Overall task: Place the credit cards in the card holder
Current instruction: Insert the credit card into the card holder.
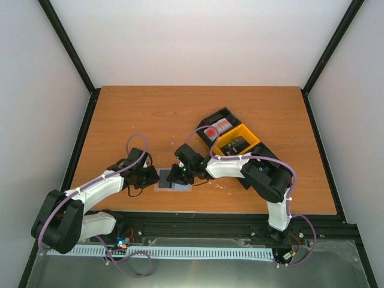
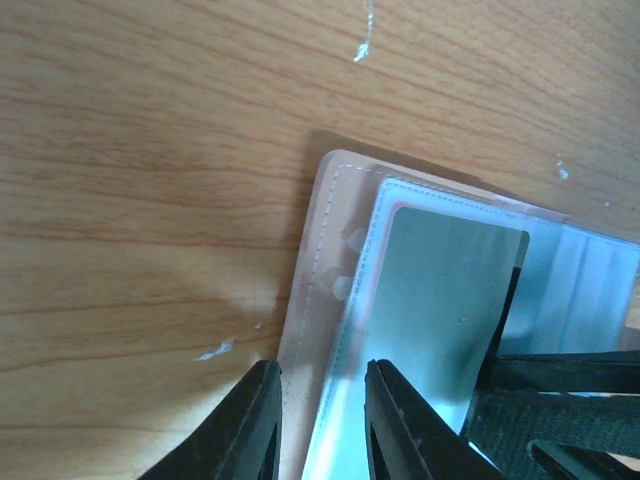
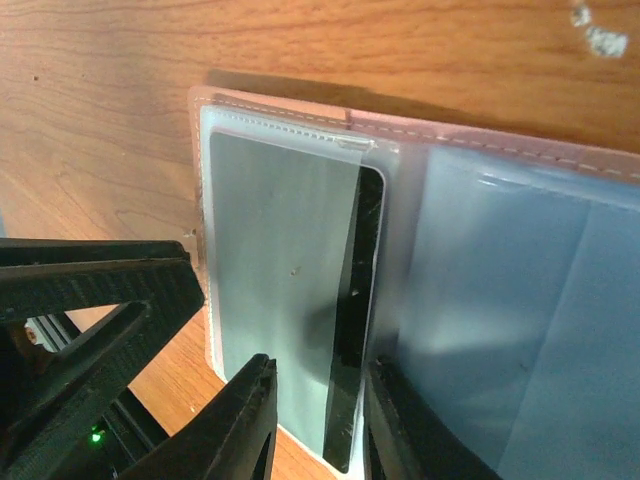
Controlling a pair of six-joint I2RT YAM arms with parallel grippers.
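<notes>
Blue-grey rectangular plastic credit card (image 3: 280,280) lies in the clear end pocket of the open tan-brown folding card holder (image 3: 520,150), its dark long edge next to the holder's fold. The near end of the card sits between the fingers of the right gripper (image 3: 315,388). Those fingers stand a narrow gap apart, and it cannot be told whether they pinch the card. The left gripper (image 2: 322,388) is just beside it, over the holder's outer tan edge. Its fingers are narrowly parted, with that edge showing in the gap. The holder lies flat on the brown wooden table (image 1: 180,114) directly under both grippers. Beyond the right gripper, well apart, stands a black-and-yellow compartment tray (image 1: 249,133) holding red-and-white cards (image 1: 218,128).
</notes>
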